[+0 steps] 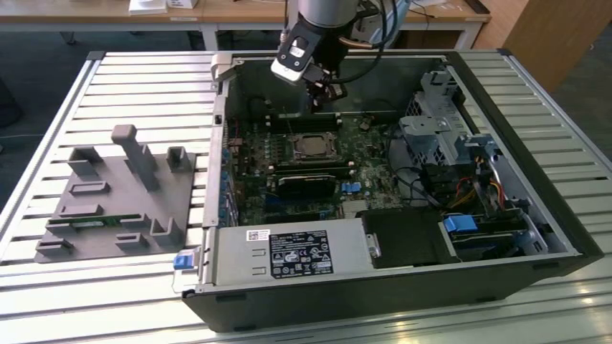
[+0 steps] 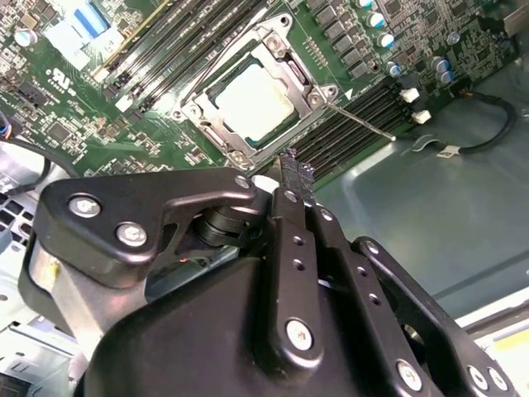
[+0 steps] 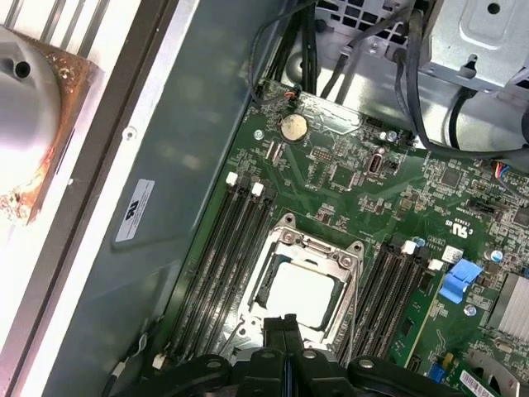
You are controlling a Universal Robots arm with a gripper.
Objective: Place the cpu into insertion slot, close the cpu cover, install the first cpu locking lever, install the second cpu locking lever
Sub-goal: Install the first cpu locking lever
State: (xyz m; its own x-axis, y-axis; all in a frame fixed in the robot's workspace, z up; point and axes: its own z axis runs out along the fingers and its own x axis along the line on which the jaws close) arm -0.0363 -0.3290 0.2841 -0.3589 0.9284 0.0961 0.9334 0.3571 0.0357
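In the exterior view, a black, open computer case lies on a pale slatted metal tabletop. A grey plastic fixture block with upright posts sits beside it toward the exterior view's left. The arm's black gripper reaches down inside the case, hanging above the green circuit board near the case's far wall. The small square cpu with a dull silver top lies in the insertion slot, a dark socket with a metal rim. It is nearer the camera than the gripper and apart from it.

In the second wrist view, the gripper has its fingers pressed together with nothing between them, poised just beside the socket without touching it. The cpu sits flat in the socket. The thin silver-grey cpu cover frame lies down around it, and the chip shows through the cover's window. A thin metal rod runs from one socket corner out across the long black memory slots.

In the first wrist view, the clenched fingers hang over the edge of the socket. The cpu sits framed by the cover, with memory slots on both sides.
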